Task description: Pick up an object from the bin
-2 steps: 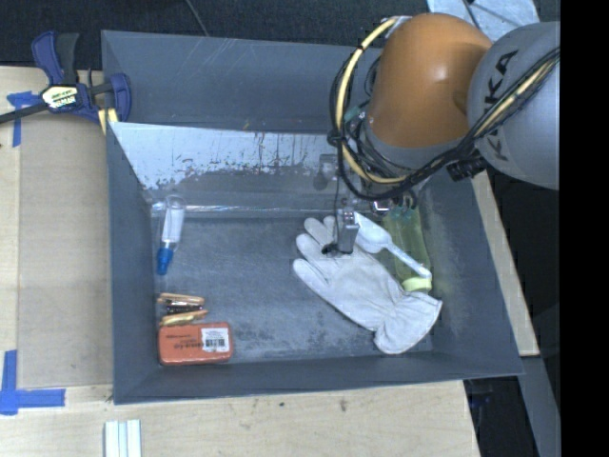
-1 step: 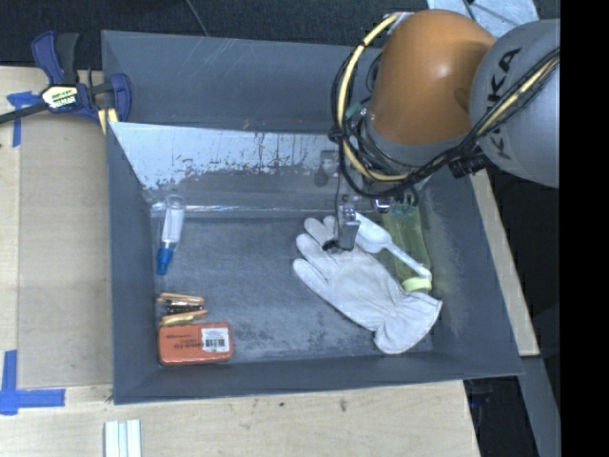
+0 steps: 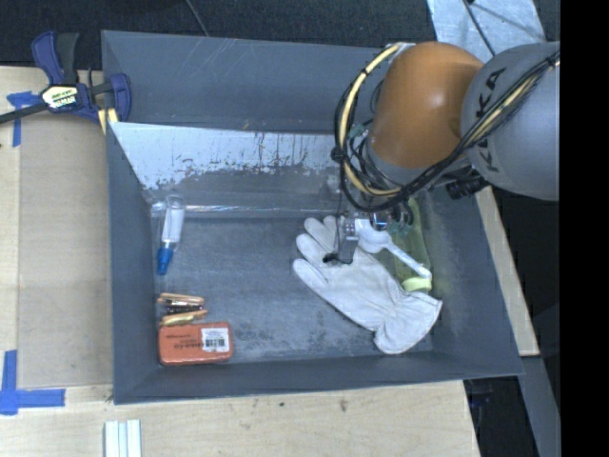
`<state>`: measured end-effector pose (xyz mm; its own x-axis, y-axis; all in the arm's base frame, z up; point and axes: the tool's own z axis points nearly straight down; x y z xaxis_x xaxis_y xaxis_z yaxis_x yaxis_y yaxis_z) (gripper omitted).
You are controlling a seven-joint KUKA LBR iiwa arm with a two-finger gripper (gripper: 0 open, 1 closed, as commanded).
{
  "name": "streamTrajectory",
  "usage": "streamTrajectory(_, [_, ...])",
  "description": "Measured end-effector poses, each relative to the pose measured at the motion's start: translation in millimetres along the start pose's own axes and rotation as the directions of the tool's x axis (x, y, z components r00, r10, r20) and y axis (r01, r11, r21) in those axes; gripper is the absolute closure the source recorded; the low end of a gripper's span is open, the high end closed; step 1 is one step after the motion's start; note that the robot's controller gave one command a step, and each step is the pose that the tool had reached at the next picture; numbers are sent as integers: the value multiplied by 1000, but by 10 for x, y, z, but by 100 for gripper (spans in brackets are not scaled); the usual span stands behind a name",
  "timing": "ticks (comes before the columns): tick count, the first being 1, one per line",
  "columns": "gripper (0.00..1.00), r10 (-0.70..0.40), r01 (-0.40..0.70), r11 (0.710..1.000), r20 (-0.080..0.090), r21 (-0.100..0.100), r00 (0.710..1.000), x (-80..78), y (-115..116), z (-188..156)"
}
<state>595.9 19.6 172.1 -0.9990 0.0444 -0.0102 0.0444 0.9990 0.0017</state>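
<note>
Gripper (image 3: pixel 343 248) over white glove (image 3: pixel 371 298), right side of bin (image 3: pixel 128 284); open or closed, can't tell. Risk: limp fabric slips on lift.

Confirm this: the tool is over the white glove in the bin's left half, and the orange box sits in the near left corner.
The white glove lies in the right half of the bin, not the left; the camera view shows the tool over it there. The orange box is in the near left corner.
</note>
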Motion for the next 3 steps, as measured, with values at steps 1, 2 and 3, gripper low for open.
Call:
streamTrajectory(1, [0, -4, 4, 1000, -13, 0, 1000, 95, -450, 238])
streamTrajectory(2, [0, 49, -50, 999, 2, 6, 999, -99, -611, 616])
streamTrajectory(3, [100, -75, 75, 997, -7, 1, 997, 72, -564, 993])
